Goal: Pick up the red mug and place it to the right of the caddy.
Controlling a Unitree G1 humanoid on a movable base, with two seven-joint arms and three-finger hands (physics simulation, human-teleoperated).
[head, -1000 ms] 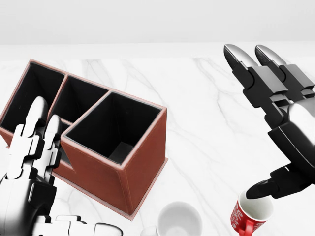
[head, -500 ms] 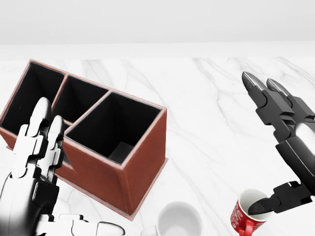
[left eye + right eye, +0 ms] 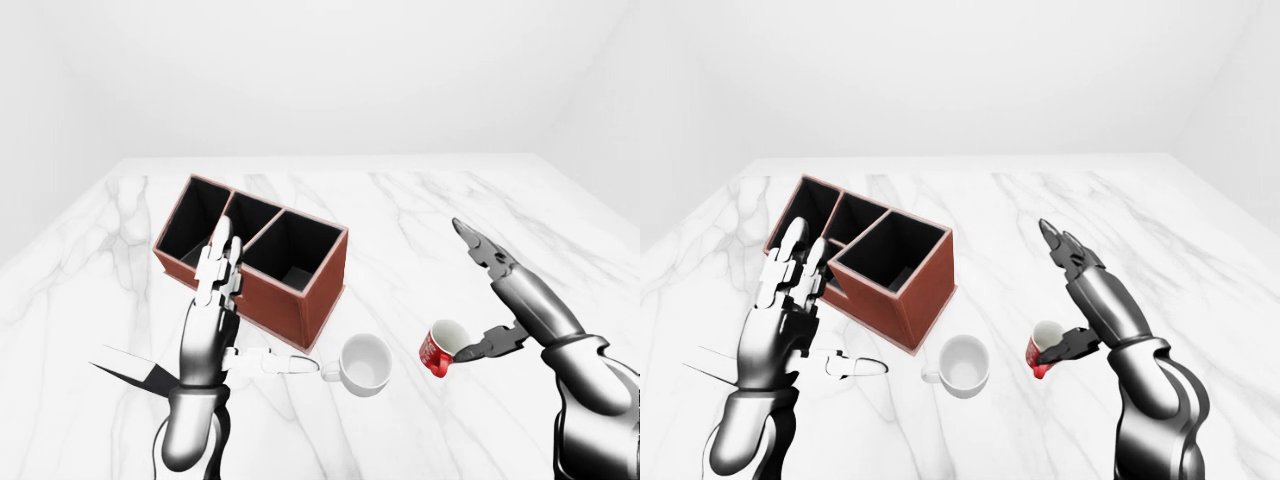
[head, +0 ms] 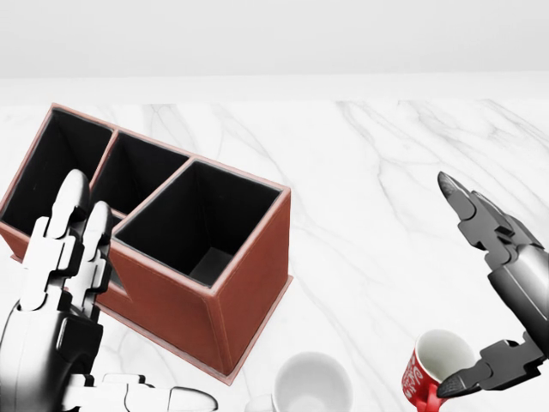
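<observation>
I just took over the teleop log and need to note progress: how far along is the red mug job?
Early stage. Done: the right hand has reached the red mug, its thumb at the mug's rim. In hand: no closed grasp yet, since the other fingers point away from the mug, which sits upright on the marble table. Left: gripping, lifting and setting it to the right of the caddy. The left hand stays open beside the white mug.

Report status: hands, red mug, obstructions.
Both hands open; right hand thumb at upright red ceramic mug rim, no grasp. Brown four-compartment caddy left of it. White mug between them.
</observation>
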